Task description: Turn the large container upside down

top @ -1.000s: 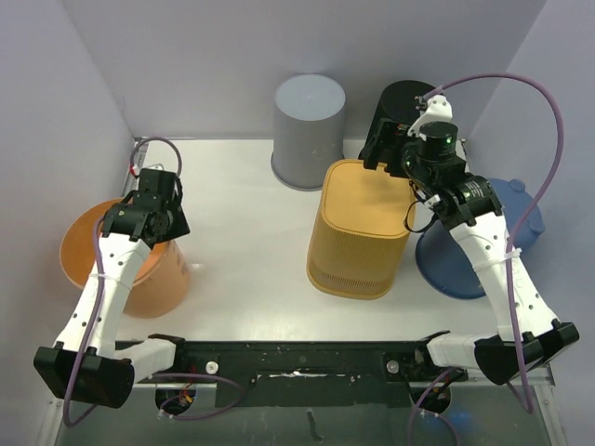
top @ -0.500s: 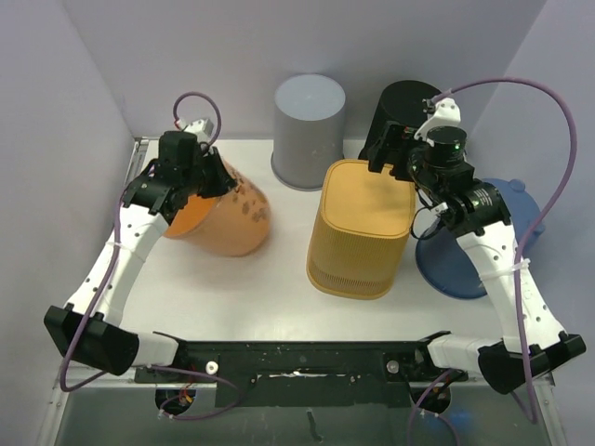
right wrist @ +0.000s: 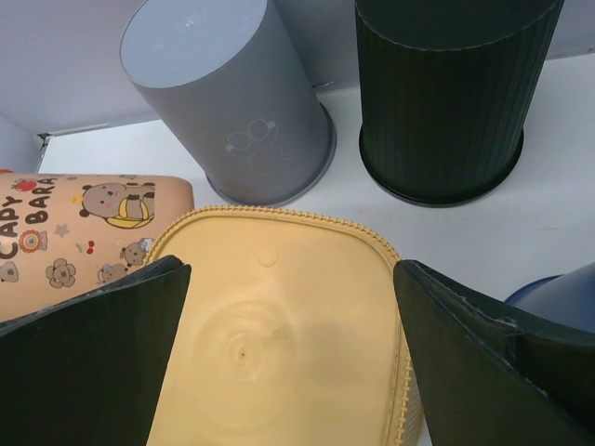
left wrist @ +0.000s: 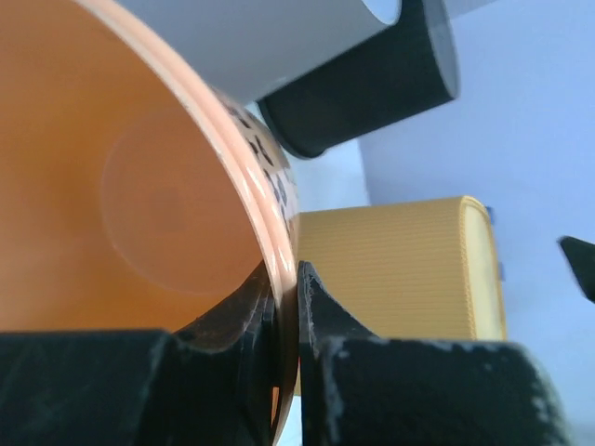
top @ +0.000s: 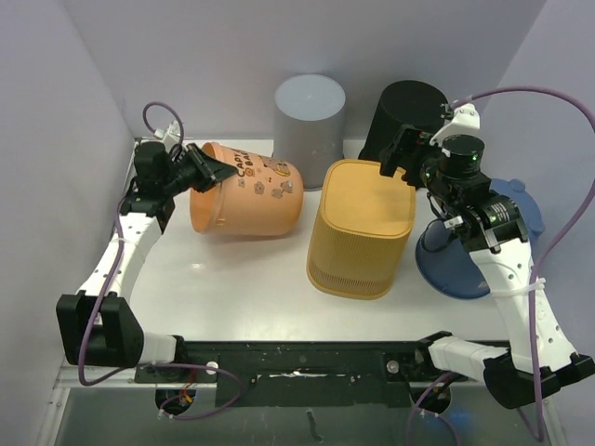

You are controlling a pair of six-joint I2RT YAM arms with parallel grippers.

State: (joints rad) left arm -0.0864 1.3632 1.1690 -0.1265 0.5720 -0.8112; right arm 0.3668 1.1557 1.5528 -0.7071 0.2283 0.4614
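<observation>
Smooth plastic orange container (top: 246,192), finely ribbed matt yellow bin (top: 361,228)

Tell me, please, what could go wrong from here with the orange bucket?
1. The left gripper pinches only the thin rim of the orange bucket, which is tipped on its side. It may slip or swivel in the jaws during the turn.
2. The bucket's base points toward the gray bin and the yellow bin, both close by. Swinging it over might knock them.
</observation>
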